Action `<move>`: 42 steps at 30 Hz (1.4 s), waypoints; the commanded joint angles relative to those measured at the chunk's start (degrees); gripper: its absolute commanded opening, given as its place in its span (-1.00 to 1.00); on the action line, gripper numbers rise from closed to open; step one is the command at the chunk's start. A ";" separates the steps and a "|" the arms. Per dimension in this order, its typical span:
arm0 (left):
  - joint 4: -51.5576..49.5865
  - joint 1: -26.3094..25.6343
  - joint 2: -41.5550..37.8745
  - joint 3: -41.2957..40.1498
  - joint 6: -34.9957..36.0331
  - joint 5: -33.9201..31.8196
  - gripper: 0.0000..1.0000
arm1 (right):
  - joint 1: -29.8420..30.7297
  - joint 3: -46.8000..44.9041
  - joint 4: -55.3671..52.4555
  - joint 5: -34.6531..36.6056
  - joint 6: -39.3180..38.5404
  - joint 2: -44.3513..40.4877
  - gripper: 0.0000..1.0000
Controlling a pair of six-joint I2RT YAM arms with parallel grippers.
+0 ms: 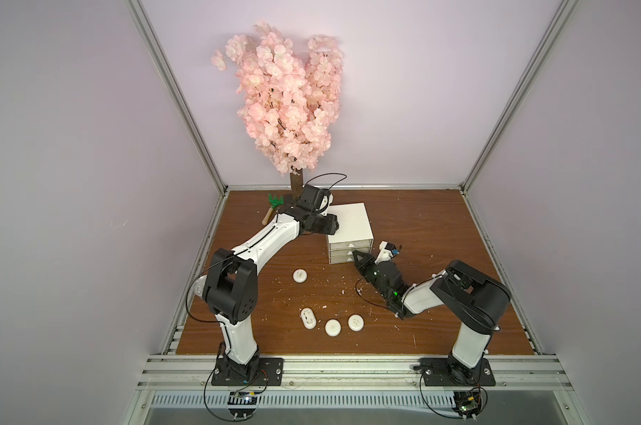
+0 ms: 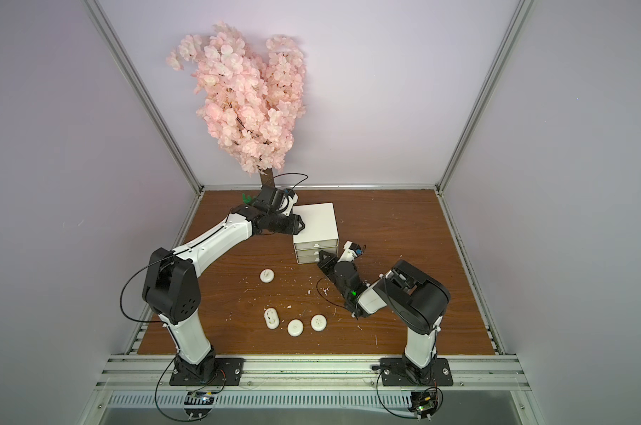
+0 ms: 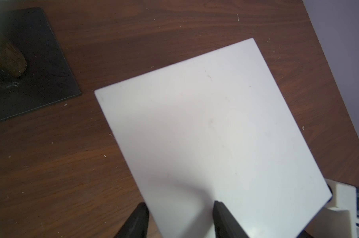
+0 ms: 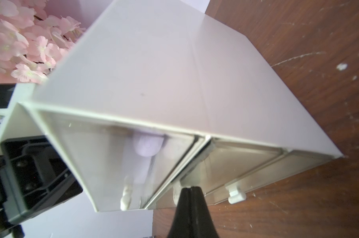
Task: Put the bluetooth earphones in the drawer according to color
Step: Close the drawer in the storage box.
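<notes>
Starting nearest: three white earphone cases (image 1: pixel 333 327) sit in a loose row on the wooden tabletop (image 1: pixel 440 323), and a fourth white case (image 1: pixel 300 276) lies closer to the drawer cabinet (image 1: pixel 349 220). Right arm is folded low. The right gripper (image 4: pixel 190 188) is closed tight with its tips at the middle drawer handle (image 4: pixel 175 193); can't tell if it pinches it. Only the right wrist view shows a lavender case (image 4: pixel 147 146) inside the top drawer. Left arm stretches to the cabinet's left edge, with the left gripper (image 3: pixel 180 214) jaws parted astride the top's rim. Behind are a green rake (image 1: pixel 276 200), a pink blossom tree (image 1: pixel 285 103) and lilac walls.
</notes>
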 commanded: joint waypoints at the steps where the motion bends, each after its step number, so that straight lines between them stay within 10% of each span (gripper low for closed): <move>1: -6.02 -2.26 2.37 -2.92 1.15 1.37 0.05 | -0.24 -0.77 3.84 1.19 0.12 -0.83 -1.00; 16: -6.05 -2.22 2.10 -2.92 0.98 0.91 0.05 | 1.34 -6.27 -5.13 -1.06 4.92 -8.94 -0.56; 31: -6.05 -2.26 1.93 -3.06 0.93 1.17 0.05 | 3.59 -5.13 20.27 -3.29 19.34 11.98 -0.48; 42: -6.05 -2.26 1.84 -3.00 0.93 1.10 0.05 | 3.59 -3.70 19.90 -0.18 21.66 14.62 -0.41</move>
